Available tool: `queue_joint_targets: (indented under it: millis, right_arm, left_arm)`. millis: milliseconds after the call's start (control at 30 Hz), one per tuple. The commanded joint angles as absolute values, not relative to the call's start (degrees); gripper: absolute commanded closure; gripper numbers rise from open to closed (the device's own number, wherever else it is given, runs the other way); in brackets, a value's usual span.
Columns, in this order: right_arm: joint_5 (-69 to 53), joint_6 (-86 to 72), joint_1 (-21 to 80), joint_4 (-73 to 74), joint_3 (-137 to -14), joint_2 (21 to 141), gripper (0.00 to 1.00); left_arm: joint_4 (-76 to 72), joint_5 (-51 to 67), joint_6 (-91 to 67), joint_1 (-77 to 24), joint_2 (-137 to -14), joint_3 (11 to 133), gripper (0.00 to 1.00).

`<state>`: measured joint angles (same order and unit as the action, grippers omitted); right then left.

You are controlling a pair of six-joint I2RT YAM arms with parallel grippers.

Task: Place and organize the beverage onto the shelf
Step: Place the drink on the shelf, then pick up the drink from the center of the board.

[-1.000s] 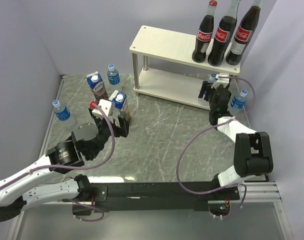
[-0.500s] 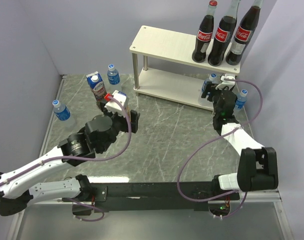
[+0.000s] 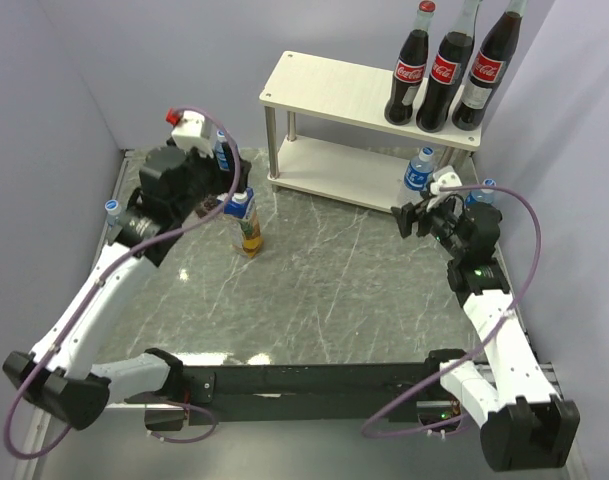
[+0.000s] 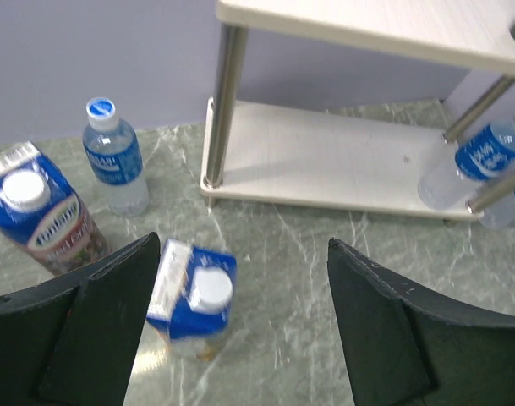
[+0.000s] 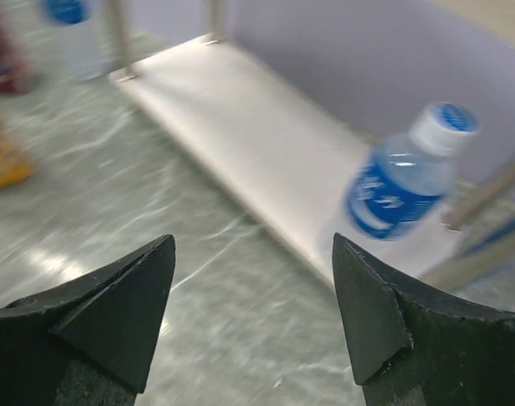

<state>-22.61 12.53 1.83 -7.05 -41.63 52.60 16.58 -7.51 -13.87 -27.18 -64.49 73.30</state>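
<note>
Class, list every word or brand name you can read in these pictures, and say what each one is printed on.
"Coca-Cola": on the red labels of the three dark bottles on the shelf.
Brand word on the dark-fronted juice carton: too blurred to read.
Print on the water bottles: too small to read.

Left arm [image 3: 89, 300] and right arm [image 3: 499, 330]: white link shells, black joint housings, external purple cables [image 3: 536, 240], black wedge-shaped gripper fingers [image 4: 375, 330].
</note>
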Motion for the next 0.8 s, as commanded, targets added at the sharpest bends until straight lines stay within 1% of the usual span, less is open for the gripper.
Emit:
queue_joint_targets:
  millis: [0,33,100,167,233,267,300,500,600,767]
  right_arm:
    - [-37.2,16.2,1.6,7.5,-46.2,48.8,0.19]
    - [-41.0,15.3,1.6,9.6,-47.3,48.7,0.19]
    - [-44.5,14.0,1.7,15.1,-49.8,48.5,0.19]
    - [-49.8,13.5,1.8,19.0,-50.7,48.3,0.2]
    - [-52.3,12.8,2.1,20.9,-50.6,48.1,0.2]
    - [-54.3,12.9,2.2,22.4,-50.1,47.6,0.2]
    - [-54.8,13.0,2.3,22.8,-49.7,47.2,0.2]
    - [-54.8,13.7,2.2,22.1,-46.0,43.7,0.2]
    - [-54.8,14.1,2.2,21.8,-44.9,43.0,0.2]
    - [-55.0,14.8,2.1,22.2,-44.6,43.3,0.2]
  left_arm:
    - [14.7,3.0,-15.6,-21.8,-69.0,80.1,0.15]
    - [15.2,3.6,-15.6,-20.8,-70.3,81.4,0.15]
    - [16.0,5.3,-15.4,-18.1,-74.9,85.9,0.15]
    - [18.2,5.4,-15.2,-16.4,-80.3,91.5,0.15]
    - [19.8,5.3,-15.0,-15.3,-84.2,95.7,0.15]
    - [21.6,5.0,-15.0,-14.4,-88.2,97.9,0.16]
    - [22.7,4.8,-15.1,-14.0,-90.2,102.2,0.16]
    - [29.7,2.0,-15.6,-12.3,-104.0,117.5,0.15]
    - [32.2,0.2,-15.6,-12.0,-108.9,122.6,0.17]
    - [33.6,0.2,-15.2,-10.7,-114.5,126.1,0.19]
